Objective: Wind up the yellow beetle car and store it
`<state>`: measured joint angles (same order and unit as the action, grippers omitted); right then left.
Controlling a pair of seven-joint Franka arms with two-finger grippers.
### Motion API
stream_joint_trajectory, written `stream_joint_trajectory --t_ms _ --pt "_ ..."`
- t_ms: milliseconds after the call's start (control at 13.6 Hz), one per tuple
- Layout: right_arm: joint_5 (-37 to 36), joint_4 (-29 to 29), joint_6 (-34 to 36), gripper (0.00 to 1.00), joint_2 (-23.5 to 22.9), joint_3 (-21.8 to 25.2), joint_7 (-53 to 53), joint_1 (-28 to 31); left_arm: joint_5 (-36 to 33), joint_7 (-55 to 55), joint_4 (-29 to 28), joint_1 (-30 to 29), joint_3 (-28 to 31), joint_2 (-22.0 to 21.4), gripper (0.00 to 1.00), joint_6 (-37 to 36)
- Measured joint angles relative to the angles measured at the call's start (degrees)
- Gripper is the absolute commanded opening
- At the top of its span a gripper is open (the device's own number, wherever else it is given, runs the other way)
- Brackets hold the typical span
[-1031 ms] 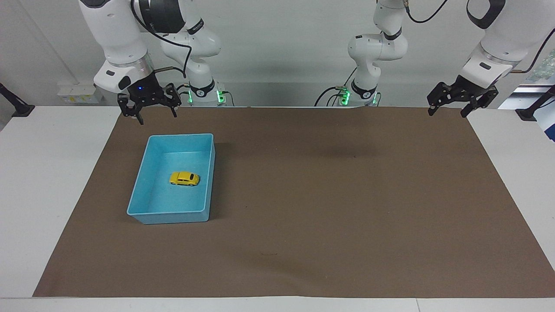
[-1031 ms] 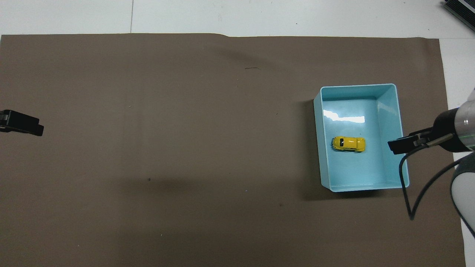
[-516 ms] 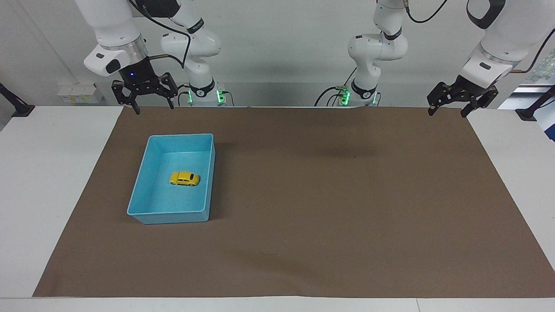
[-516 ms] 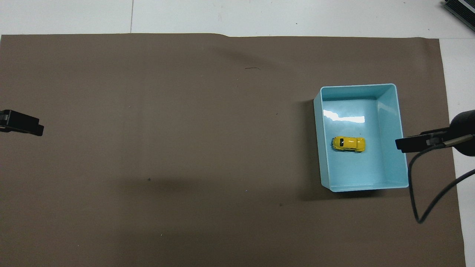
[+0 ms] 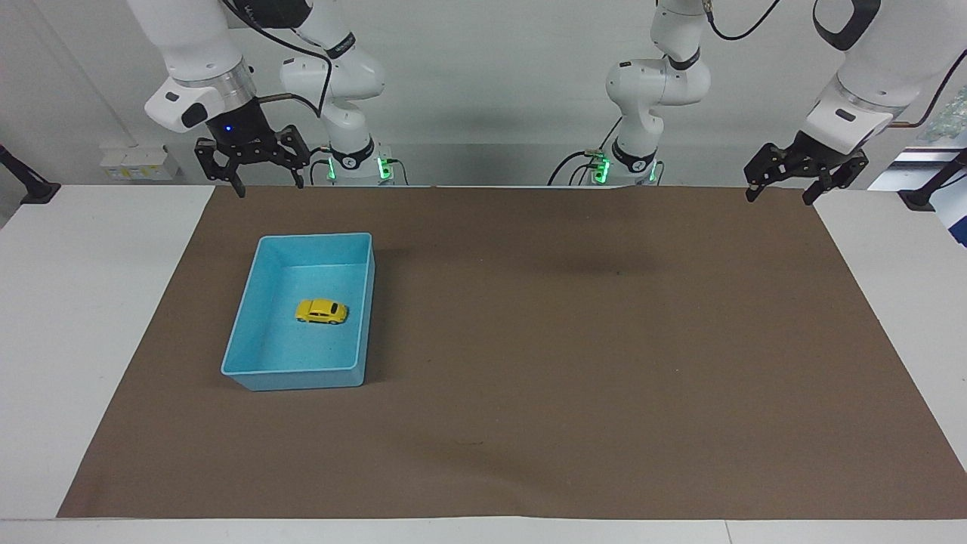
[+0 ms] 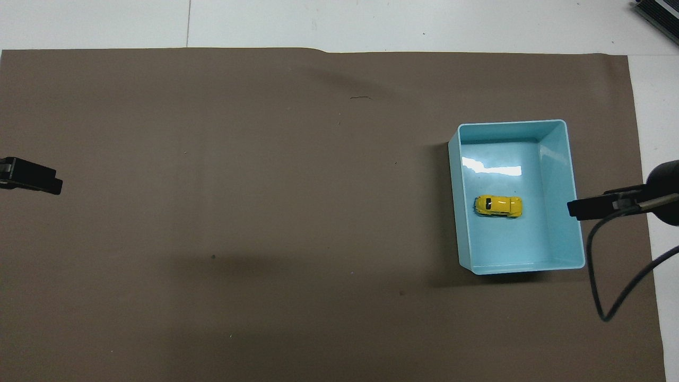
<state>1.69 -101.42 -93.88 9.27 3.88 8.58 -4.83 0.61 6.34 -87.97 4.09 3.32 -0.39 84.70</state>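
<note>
The yellow beetle car (image 5: 322, 311) (image 6: 498, 206) rests on its wheels in the middle of the light blue bin (image 5: 257, 363) (image 6: 562, 212), at the right arm's end of the brown mat. My right gripper (image 5: 270, 181) (image 6: 583, 207) hangs open and empty, raised high by the bin's outer side wall. My left gripper (image 5: 780, 193) (image 6: 37, 179) waits open and empty over the middle of the mat's edge at the left arm's end.
The brown mat (image 5: 574, 340) covers most of the white table (image 5: 91, 302). A black cable (image 6: 610, 286) loops down from the right arm beside the bin. Black clamp mounts sit at both table ends.
My right gripper rose, then nearly stopped. The car, bin and left arm stayed still.
</note>
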Motion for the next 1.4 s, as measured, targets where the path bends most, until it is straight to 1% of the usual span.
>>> stream_joint_trajectory --t_ms 295,1031,1399 --pt "1.5 0.1 0.0 1.0 0.0 0.8 -1.7 0.0 0.0 0.0 0.0 0.0 0.0 0.0 1.0 0.0" --pt "1.6 0.5 0.2 1.0 0.1 1.1 -1.8 0.0 0.0 0.0 0.0 0.0 0.0 0.0 1.0 0.0" --pt "-1.0 0.9 4.2 1.0 1.4 1.2 -1.8 0.0 0.0 0.0 0.0 0.0 0.0 0.0 1.0 0.0"
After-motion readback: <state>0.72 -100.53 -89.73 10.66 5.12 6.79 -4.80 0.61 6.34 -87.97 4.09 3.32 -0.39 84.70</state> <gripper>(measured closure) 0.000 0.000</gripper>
